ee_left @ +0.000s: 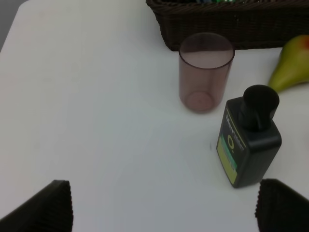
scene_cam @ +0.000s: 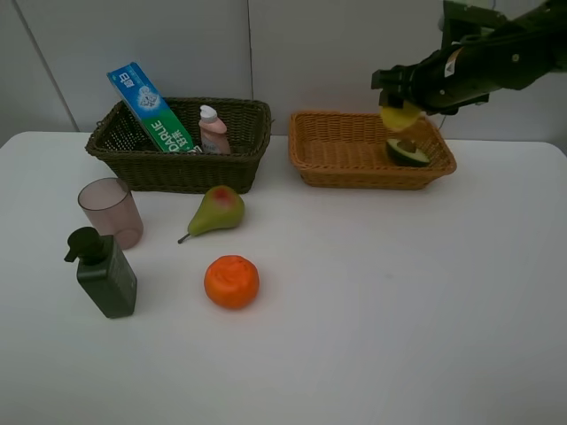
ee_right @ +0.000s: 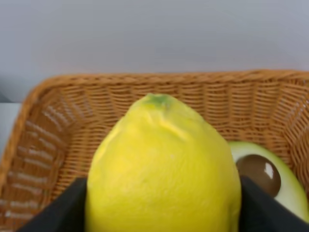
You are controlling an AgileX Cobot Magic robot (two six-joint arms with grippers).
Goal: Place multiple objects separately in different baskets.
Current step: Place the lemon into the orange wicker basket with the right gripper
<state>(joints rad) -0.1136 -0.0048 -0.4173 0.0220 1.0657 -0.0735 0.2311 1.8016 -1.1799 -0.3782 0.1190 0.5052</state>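
My right gripper (scene_cam: 400, 113) is shut on the lemon (scene_cam: 399, 115) and holds it above the light orange-tan basket (scene_cam: 345, 164); up close the lemon (ee_right: 161, 169) fills the right wrist view. An avocado half (scene_cam: 407, 152) lies inside that basket, also visible as the avocado half (ee_right: 268, 176). The dark olive-brown basket (scene_cam: 177, 168) holds the toothpaste box (scene_cam: 151, 106) and the small pink bottle (scene_cam: 213, 130). On the table sit the pear (scene_cam: 217, 211), orange (scene_cam: 231, 282), pink cup (scene_cam: 111, 212) and dark green pump bottle (scene_cam: 104, 273). My left gripper (ee_left: 164, 212) is open above the table near the pump bottle (ee_left: 248, 142) and cup (ee_left: 205, 72).
The white table (scene_cam: 381, 310) spreads wide in front of both baskets. A grey wall stands right behind the baskets. The table's left edge (ee_left: 9, 34) shows in the left wrist view.
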